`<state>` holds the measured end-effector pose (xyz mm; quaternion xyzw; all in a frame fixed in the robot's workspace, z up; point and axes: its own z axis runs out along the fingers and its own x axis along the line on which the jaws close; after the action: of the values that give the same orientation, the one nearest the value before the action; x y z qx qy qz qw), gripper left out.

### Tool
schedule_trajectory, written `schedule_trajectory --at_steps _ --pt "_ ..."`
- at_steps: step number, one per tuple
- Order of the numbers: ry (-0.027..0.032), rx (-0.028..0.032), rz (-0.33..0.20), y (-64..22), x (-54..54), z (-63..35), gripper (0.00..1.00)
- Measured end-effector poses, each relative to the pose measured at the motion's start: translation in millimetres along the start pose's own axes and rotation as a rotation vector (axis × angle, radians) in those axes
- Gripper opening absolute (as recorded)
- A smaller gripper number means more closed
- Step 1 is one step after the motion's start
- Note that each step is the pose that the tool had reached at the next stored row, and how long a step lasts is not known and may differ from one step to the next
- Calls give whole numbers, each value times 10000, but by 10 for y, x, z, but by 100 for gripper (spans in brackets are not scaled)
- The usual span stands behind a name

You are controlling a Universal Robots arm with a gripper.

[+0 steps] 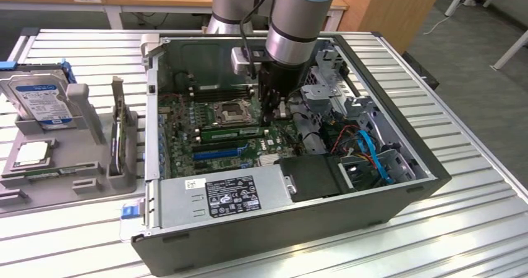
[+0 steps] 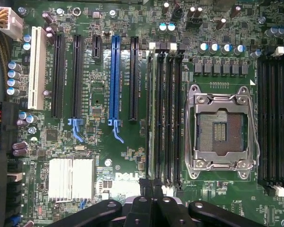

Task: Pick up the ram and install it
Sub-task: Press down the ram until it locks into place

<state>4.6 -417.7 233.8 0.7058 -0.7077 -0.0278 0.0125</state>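
Ram (image 1: 235,130) standing on edge in one of the memory slots beside the empty processor socket (image 1: 231,112), inside the open computer case (image 1: 347,222) on the table (image 1: 470,228). Seen from the wrist as a pale narrow strip (image 2: 154,113) running the length of its slot, in the slot of that bank farthest from the socket (image 2: 220,127). Long, thin and green in the exterior view, top edge well above the motherboard (image 2: 99,99); chips too small to make out.

Claw (image 1: 281,108) clenched, fingers together with nothing between them, low over one end of the stick (image 2: 151,189). Cannot tell whether touching it or just above.

Judged as the seating step: stick placed, push-down in hand. To do it well:
- Keep the closed fingertips centred on the top edge, not off to a neighbouring slot.
- Press straight down, no tilt, so the board does not rock in its slot.
- Treat both ends alike; one end pushed home alone would likely leave the other end high.
- Watch the white latches at the slot ends; closure not clear from here.
- Stay clear of the socket frame and the cables nearby.
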Motion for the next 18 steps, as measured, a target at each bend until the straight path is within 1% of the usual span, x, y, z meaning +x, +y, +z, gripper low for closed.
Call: schedule_trajectory --at_steps 18 --pt "-2 1 -1 -1 -24 13 10"
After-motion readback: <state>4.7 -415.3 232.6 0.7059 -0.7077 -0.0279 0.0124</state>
